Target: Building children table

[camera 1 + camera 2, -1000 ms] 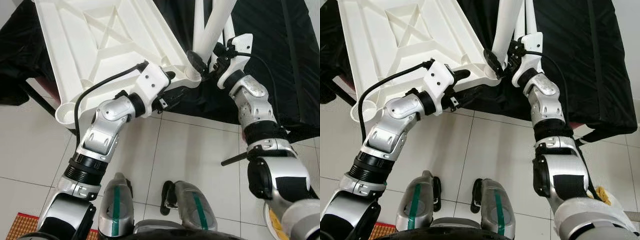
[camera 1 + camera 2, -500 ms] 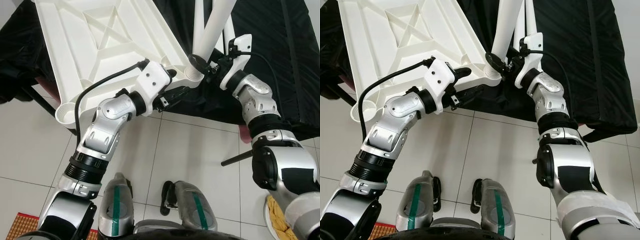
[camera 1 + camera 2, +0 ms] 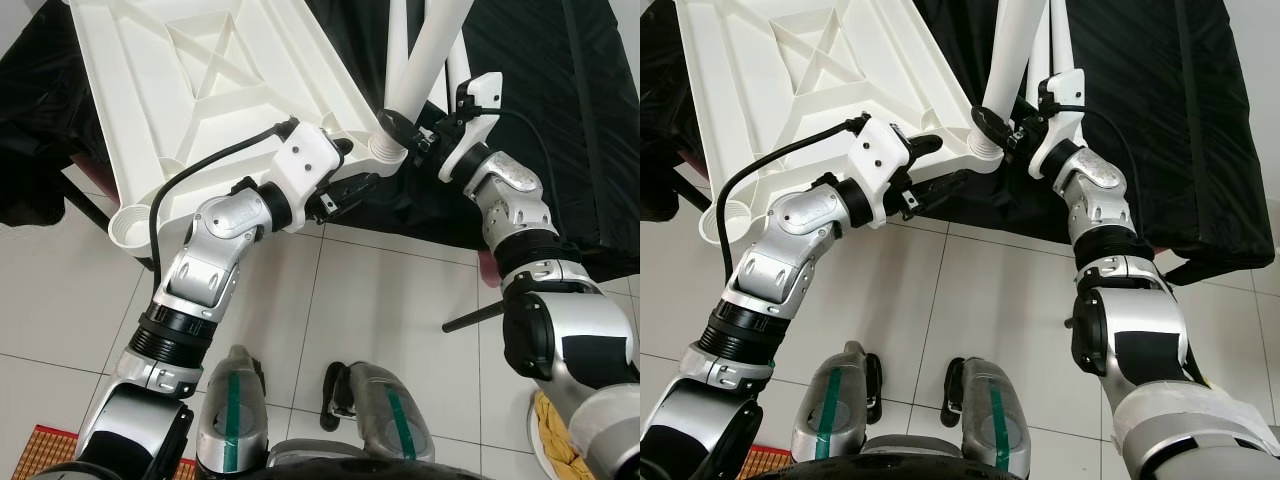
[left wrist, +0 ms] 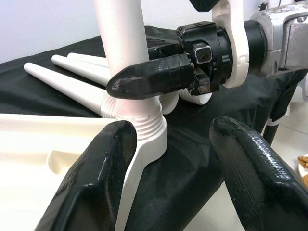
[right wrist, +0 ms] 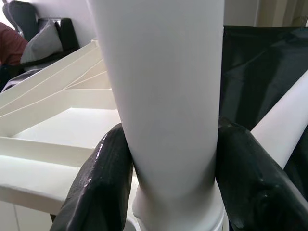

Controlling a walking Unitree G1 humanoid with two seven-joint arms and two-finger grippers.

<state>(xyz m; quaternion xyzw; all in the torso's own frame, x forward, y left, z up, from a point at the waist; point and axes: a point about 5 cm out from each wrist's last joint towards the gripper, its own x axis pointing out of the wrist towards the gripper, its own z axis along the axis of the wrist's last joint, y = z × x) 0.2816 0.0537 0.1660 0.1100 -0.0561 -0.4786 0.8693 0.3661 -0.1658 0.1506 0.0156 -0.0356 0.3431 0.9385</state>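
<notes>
White plastic tabletop [image 3: 210, 90] upside down on black cloth [image 3: 540, 100]. Right gripper [image 3: 998, 128] clamps leg [image 5: 163, 96] just above corner socket [image 4: 139, 126], seating it. Left gripper [image 3: 350, 170] straddles tabletop edge beside socket, fingers [image 4: 103, 168] spread, bracing.

Silver arms w/ black joint bands, white wrist blocks, black cables; grey feet [image 3: 235, 415] w/ green stripes.

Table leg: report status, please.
Right gripper shut on table leg, seated in corner socket. Left gripper open, straddling tabletop edge. Nothing obstructing.
</notes>
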